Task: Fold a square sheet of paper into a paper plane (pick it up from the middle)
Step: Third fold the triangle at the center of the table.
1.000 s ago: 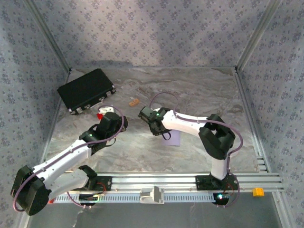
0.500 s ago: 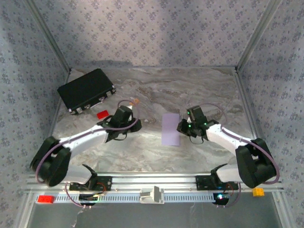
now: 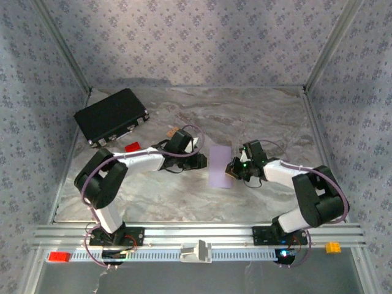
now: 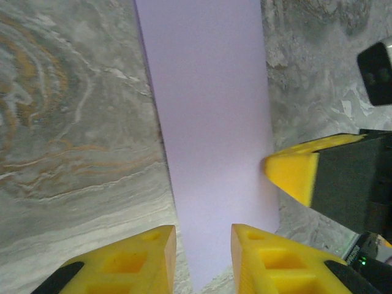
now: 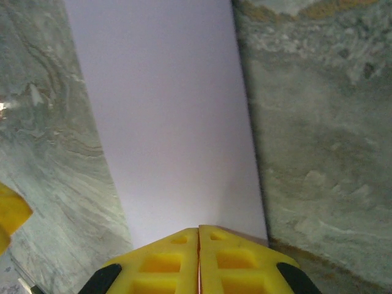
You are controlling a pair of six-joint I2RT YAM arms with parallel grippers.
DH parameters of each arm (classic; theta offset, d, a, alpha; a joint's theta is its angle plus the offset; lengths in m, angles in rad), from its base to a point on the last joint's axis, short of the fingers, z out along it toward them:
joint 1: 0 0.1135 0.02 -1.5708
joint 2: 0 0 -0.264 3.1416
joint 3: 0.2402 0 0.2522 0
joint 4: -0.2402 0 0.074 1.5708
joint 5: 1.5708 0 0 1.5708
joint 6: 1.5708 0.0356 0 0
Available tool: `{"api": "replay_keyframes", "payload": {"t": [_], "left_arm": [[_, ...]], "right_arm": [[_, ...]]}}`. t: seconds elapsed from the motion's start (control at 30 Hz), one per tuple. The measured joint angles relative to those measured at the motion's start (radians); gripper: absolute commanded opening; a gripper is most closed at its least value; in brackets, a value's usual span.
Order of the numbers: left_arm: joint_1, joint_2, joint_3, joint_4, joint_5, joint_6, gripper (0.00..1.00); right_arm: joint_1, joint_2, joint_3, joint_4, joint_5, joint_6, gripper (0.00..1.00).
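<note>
Well back on the left, a black case (image 3: 111, 116) is lying on the marbled table (image 3: 269, 116). A small red block (image 3: 131, 147) is sitting in front of it, and a small tan block (image 3: 173, 131) is sitting just behind the left wrist. The left arm is stretching across the table between those blocks and the lilac paper (image 3: 220, 166). That paper is lying flat mid-table as a narrow strip between the two grippers. The left gripper (image 3: 202, 162) is sitting at its left edge with yellow fingers (image 4: 131, 260) parted, the strip's edge reaching into their gap. The right gripper (image 3: 233, 169) is meeting the opposite edge with its fingers (image 5: 165, 260) pressed together; whether paper is caught between them I cannot tell. Against half a second ago, the left gripper is standing much nearer the strip, having come in from farther left, while the paper is keeping its place.
</note>
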Motion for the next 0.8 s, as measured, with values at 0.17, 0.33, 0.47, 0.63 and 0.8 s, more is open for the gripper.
{"api": "replay_keyframes", "payload": {"t": [0.17,0.33,0.47,0.63,0.8], "left_arm": [[0.000,0.045,0.031,-0.002,0.042,-0.011,0.31],[-0.010,0.098,0.067,-0.009,0.072,-0.018,0.31],[-0.019,0.133,0.095,-0.018,0.083,-0.019,0.29],[-0.025,0.157,0.115,-0.047,0.082,-0.027,0.29],[-0.024,0.174,0.126,-0.066,0.081,-0.034,0.29]], "right_arm": [[-0.023,0.024,-0.031,0.049,-0.030,0.000,0.09],[-0.033,0.023,-0.057,0.098,-0.051,0.004,0.09],[-0.034,0.021,-0.061,0.106,-0.053,0.007,0.09],[-0.034,0.021,-0.066,0.115,-0.055,0.008,0.09],[-0.035,0.021,-0.068,0.118,-0.056,0.011,0.09]]}}
